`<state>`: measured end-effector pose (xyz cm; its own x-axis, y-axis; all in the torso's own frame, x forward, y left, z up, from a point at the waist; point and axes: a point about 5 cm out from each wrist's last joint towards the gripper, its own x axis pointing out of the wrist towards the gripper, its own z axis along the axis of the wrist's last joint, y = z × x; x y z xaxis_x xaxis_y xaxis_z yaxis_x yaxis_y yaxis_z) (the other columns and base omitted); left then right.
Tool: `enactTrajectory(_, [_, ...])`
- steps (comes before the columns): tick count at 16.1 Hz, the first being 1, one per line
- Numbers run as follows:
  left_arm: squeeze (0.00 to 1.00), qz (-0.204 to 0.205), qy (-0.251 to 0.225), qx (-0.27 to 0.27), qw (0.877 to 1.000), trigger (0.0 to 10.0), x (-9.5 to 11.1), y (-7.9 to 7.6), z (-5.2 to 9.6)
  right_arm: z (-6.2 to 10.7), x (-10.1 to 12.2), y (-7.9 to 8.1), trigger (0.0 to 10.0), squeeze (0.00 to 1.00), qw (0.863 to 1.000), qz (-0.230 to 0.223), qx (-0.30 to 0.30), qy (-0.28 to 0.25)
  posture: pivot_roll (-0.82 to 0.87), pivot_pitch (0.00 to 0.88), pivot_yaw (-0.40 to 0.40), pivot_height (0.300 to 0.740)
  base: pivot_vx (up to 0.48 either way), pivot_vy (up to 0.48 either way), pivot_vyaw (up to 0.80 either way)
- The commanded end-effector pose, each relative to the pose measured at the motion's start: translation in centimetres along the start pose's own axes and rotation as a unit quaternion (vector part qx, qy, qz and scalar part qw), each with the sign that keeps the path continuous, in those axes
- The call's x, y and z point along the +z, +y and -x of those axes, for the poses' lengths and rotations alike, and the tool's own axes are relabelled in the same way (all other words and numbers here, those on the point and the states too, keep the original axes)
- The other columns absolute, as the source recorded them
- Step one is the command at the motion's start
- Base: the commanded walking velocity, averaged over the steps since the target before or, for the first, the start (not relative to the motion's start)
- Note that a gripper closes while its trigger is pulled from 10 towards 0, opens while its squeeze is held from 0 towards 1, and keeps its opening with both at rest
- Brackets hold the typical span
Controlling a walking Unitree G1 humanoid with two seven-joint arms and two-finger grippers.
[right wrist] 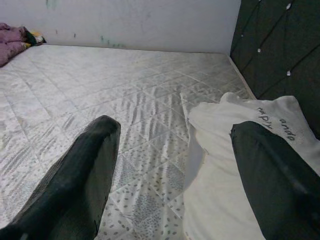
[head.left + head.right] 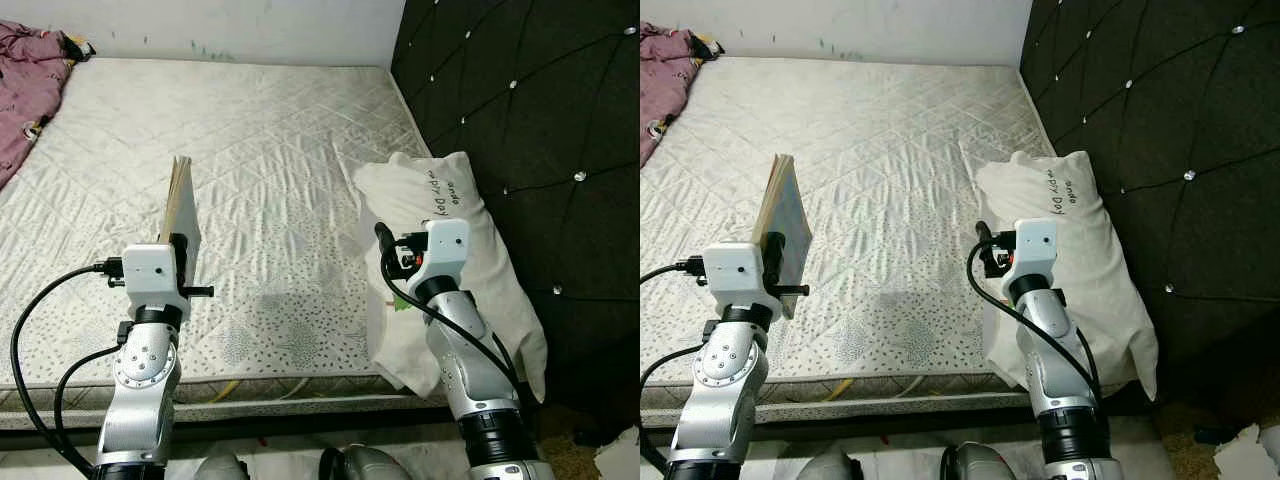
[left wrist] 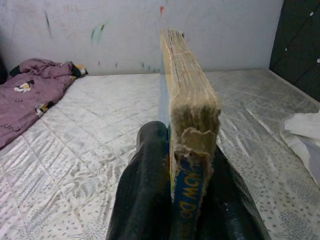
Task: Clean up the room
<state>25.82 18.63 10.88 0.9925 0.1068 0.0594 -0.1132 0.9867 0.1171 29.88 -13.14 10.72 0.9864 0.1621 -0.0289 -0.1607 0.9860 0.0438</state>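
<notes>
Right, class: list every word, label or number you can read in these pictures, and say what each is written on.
"HOW DO", cut off below: blue spine of the worn book clamped in the left gripper.
"ando" and "Day", partly legible handwriting: white pillow by the headboard.
Nothing else is readable.

Both silver arms reach forward from the near edge of the scene, forearms raised and wrists pointing to the far side. The left gripper sits on the left, its two black fingers clamped on a worn book held upright on edge (spine toward the wrist). The right gripper, on the right, has its fingers spread wide apart, holding nothing.
</notes>
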Motion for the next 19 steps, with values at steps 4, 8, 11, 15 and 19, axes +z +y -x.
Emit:
enactTrajectory(4, [0.0, 0.003, -0.022, 0.0, 1.0, 10.0, 1.1, -0.3, -0.5, 0.0, 0.3, 0.0, 10.0, 0.0, 1.0, -0.001, 0.01, 0.0, 0.02, 0.056, -0.054, 0.74, 0.0, 0.0, 0.0])
enactTrajectory(8, [0.0, 0.004, -0.027, -0.007, 1.0, 10.0, 1.3, -0.9, -0.8, -0.1, 0.4, 0.1, 10.0, 0.0, 1.0, -0.002, 0.014, -0.001, 0.02, 0.051, -0.054, 0.74, 0.0, 0.0, 0.0])
enactTrajectory(11, [0.0, 0.007, -0.029, -0.015, 0.999, 10.0, 1.4, -1.4, -1.0, -0.2, 0.4, 0.1, 10.0, 0.0, 1.0, -0.004, 0.017, -0.002, 0.02, 0.048, -0.054, 0.727, 0.0, 0.0, 0.0])
enactTrajectory(15, [0.0, 0.006, -0.028, -0.019, 0.999, 10.0, 1.3, -1.6, -1.1, -0.2, 0.3, 0.1, 10.0, 0.0, 1.0, -0.005, 0.019, -0.002, 0.02, 0.041, -0.054, 0.683, 0.0, 0.0, 0.0])
enactTrajectory(19, [0.0, 0.006, -0.029, -0.02, 0.999, 10.0, 1.3, -1.7, -1.2, -0.3, 0.4, 0.0, 10.0, 0.0, 1.0, -0.005, 0.021, -0.002, 0.02, 0.038, -0.057, 0.646, 0.0, 0.0, 0.0])
